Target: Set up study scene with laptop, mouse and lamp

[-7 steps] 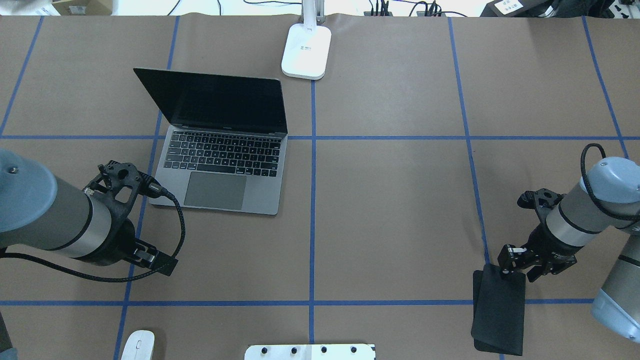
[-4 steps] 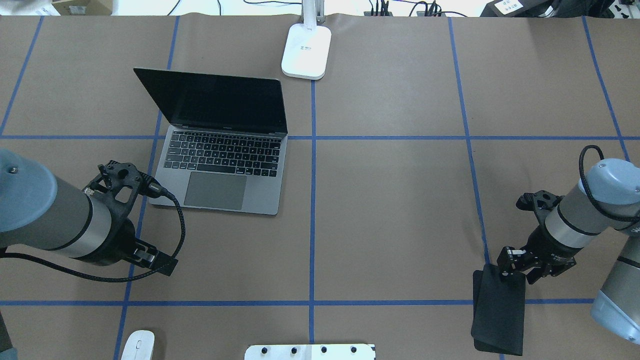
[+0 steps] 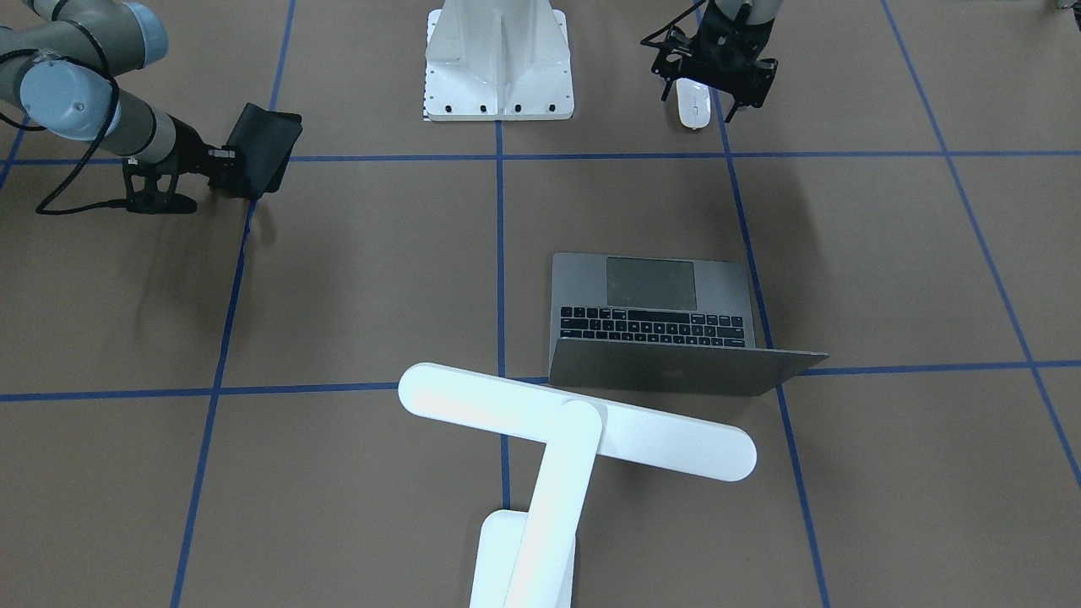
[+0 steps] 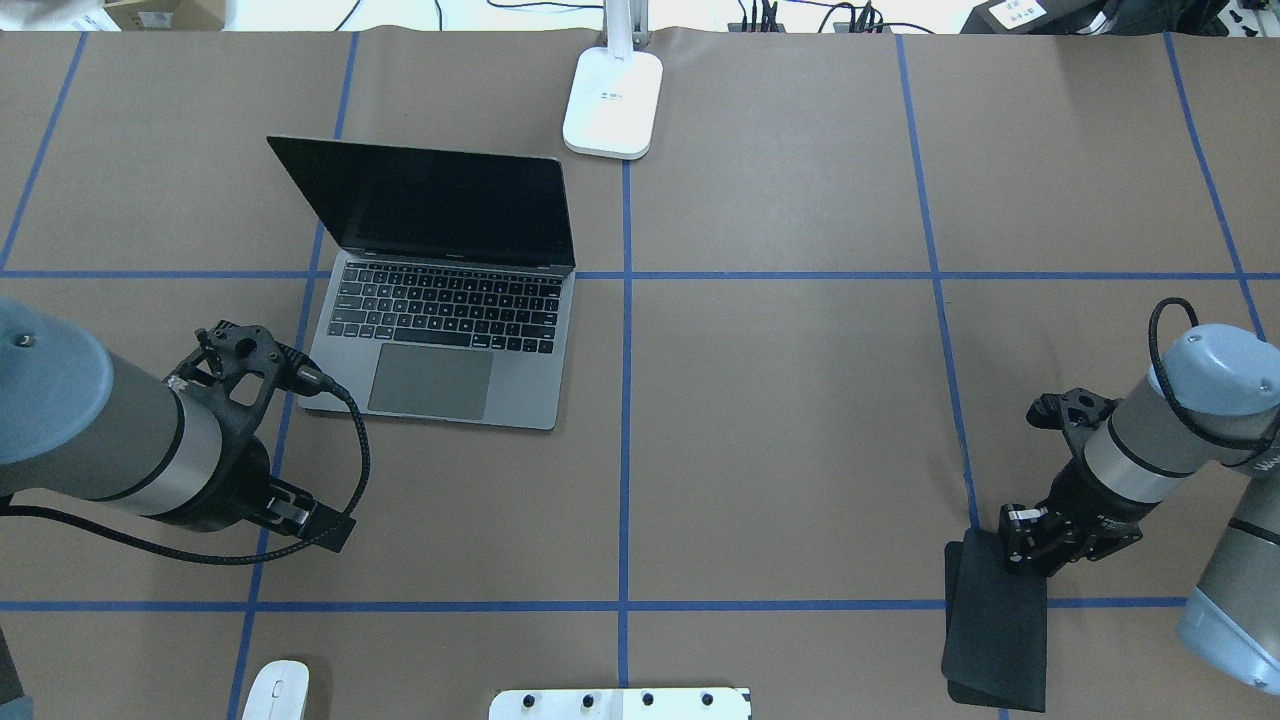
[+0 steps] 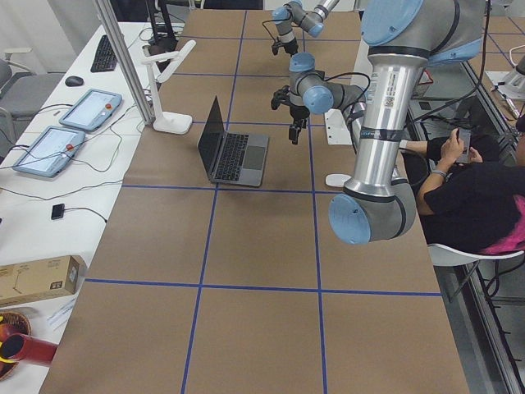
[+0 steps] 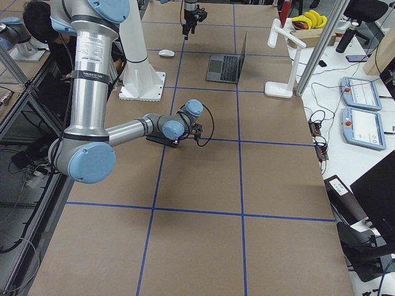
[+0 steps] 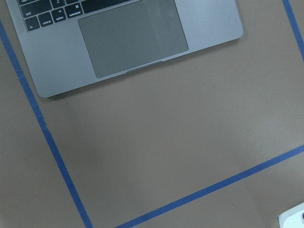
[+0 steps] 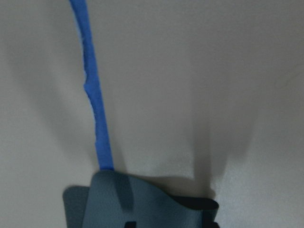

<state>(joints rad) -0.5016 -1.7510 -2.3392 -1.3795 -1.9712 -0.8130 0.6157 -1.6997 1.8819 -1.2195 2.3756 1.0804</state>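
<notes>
The laptop [image 4: 440, 300] stands open at the table's centre-left, its screen dark. Behind it sits the lamp [image 3: 574, 422], its base [image 4: 612, 100] at the far edge and its bar head raised above the base. The white mouse [image 4: 275, 692] lies at the near edge on the left. My left gripper [image 4: 305, 520] hangs open and empty above the table, between the laptop's front corner and the mouse. At the near right my right gripper [image 4: 1018, 540] is closing on the far edge of a flat black pad [image 4: 1000, 630], and that edge curls upward [image 8: 133, 204].
The white bolted pedestal [image 4: 620, 703] sits at the near edge's middle, and its corner [image 7: 292, 219] shows in the left wrist view. Blue tape lines cross the brown table cover. A seated person [image 5: 467, 180] is beside the table behind the robot.
My right gripper has drawn slightly back toward the near edge while closing on the black pad's edge. The left arm, laptop, mouse and lamp have not moved.
</notes>
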